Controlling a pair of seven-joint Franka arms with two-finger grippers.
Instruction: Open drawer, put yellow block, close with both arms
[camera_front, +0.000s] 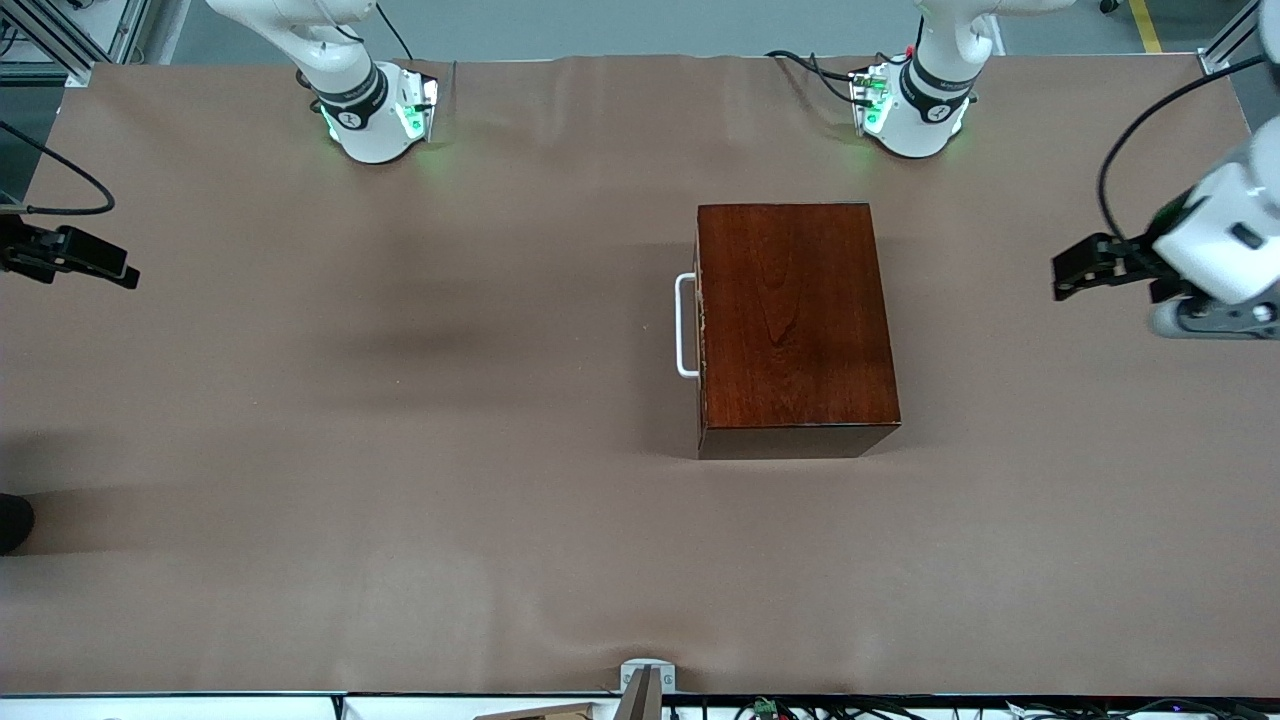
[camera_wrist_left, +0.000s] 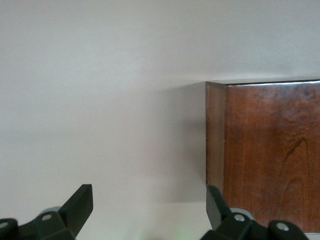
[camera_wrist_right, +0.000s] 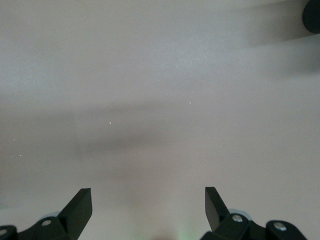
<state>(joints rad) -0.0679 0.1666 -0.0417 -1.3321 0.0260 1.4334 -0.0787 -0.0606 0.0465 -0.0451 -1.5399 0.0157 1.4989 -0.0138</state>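
The left gripper (camera_front: 1062, 272) hangs in the air over the brown table cover (camera_front: 400, 450) at the left arm's end of the table, well apart from the wooden box (camera_front: 795, 325). Its fingers (camera_wrist_left: 80, 202) are spread wide with nothing between them — in the left wrist view only bare cover shows in the gap, and one corner of the box (camera_wrist_left: 270, 160) lies just past one fingertip without touching it.

The right gripper (camera_front: 118, 272) hovers over the right arm's end of the table, at the very edge of the front view. Its fingers (camera_wrist_right: 82, 205) stand fully apart and empty; the right wrist view shows only plain cover and soft shadows under them. It touches nothing.

The dark reddish-brown box sits on the cover between the two grippers, closer to the left gripper than to the right one. The drawer is pushed fully in — only its white U-shaped handle (camera_front: 685, 325) shows, sticking out of the box face that is turned toward the right gripper. Neither gripper is near the handle.

The yellow block does not show in any view.

Both white arm bases (camera_front: 375, 115) glow green at the table edge farthest from the front camera.
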